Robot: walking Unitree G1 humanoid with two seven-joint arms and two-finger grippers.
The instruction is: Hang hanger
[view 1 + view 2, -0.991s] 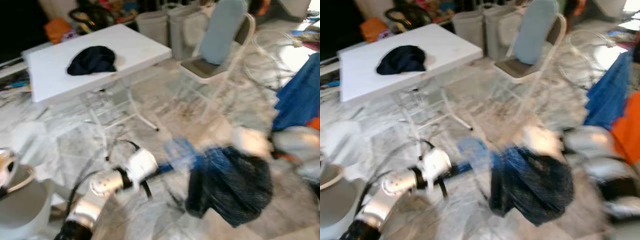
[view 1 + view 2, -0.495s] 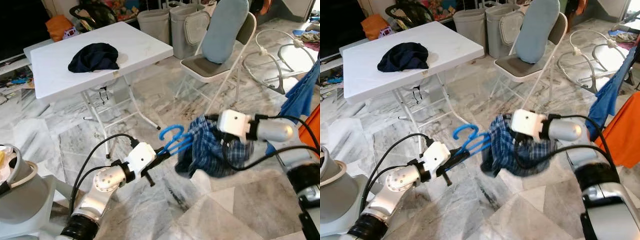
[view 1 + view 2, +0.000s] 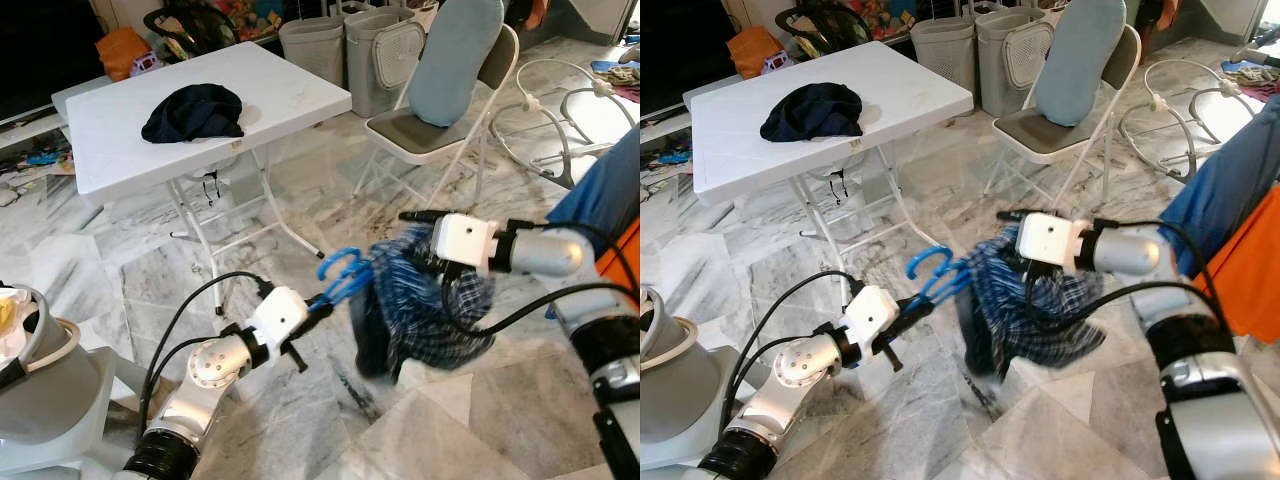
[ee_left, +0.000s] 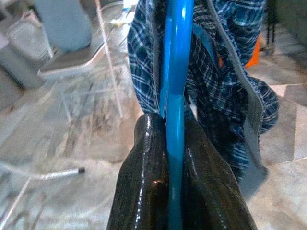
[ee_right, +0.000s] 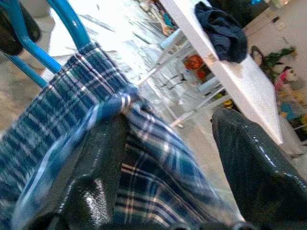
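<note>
My left gripper (image 3: 318,303), in the lower centre of the left eye view, is clamped on the blue hanger (image 3: 345,276). In the left wrist view both black fingers (image 4: 144,182) press against the blue bar, with no gap on either side. The hanger's hook end curls up just above and right of the fingertips. A blue plaid shirt (image 3: 425,312) hangs bunched on the hanger, right of centre, over the marble floor (image 3: 330,210).

My right gripper (image 3: 408,216) reaches in from the right edge, at the upper side of the shirt. In the right wrist view its fingers (image 5: 249,163) stand wide apart, with plaid cloth lying against one finger; I cannot tell whether they grip it.

Farther back, upper left, a white folding table (image 3: 280,95) carries a dark garment (image 3: 192,112). Upper right of centre stands a folding chair (image 3: 425,130) with a light blue cover (image 3: 450,55). Behind it are two grey bins (image 3: 345,40).
</note>
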